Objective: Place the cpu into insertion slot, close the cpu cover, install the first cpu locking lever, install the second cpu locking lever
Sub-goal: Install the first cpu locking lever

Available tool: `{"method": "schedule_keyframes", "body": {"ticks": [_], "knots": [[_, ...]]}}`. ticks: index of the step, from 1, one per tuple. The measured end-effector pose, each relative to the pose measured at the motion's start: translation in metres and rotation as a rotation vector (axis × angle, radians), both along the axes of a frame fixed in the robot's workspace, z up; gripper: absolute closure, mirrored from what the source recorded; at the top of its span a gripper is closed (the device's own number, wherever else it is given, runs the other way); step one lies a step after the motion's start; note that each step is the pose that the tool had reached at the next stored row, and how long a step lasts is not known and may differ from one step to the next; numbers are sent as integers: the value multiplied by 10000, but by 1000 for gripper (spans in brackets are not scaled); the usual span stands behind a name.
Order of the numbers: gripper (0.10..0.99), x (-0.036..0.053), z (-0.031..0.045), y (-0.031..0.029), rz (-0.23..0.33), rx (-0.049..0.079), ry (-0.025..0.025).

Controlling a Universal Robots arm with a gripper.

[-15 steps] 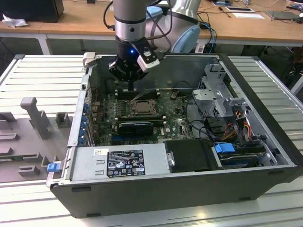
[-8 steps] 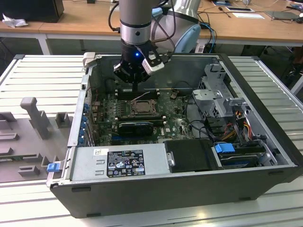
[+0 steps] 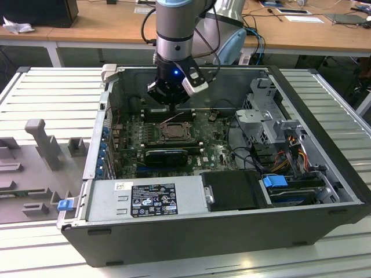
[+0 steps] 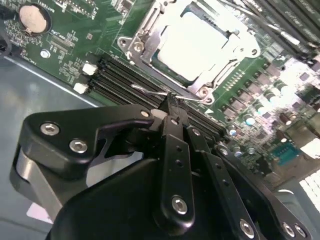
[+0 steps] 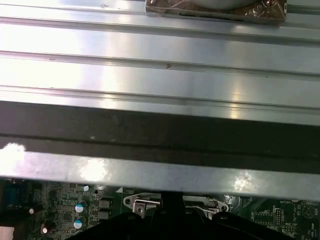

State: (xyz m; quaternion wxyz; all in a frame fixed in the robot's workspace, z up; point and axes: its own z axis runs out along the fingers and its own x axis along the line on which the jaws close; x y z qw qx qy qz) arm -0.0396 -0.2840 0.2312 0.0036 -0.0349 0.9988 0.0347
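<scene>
A: Where does the cpu (image 4: 197, 42) sit?

B: In the second wrist view it lies in the insertion slot (image 4: 150, 31), with the cpu cover (image 4: 227, 37) closed over its edges.

A: And the end effector (image 4: 172, 102)?

B: It is clenched, fingertips pressed together at a thin wire locking lever (image 4: 150, 91) beside the slot. In the exterior view it hangs inside the open computer case (image 3: 324, 121), above the motherboard (image 3: 211, 147).
</scene>
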Motion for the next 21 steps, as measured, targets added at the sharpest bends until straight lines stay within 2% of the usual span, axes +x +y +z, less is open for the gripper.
{"method": "schedule_keyframes", "body": {"ticks": [6,11,16,21], "knots": [[980,100,-60,45,1,9,0],[980,132,-97,11,-13,11,-2],[980,195,-120,11,-13,12,0],[980,206,-210,13,-13,29,0]]}}
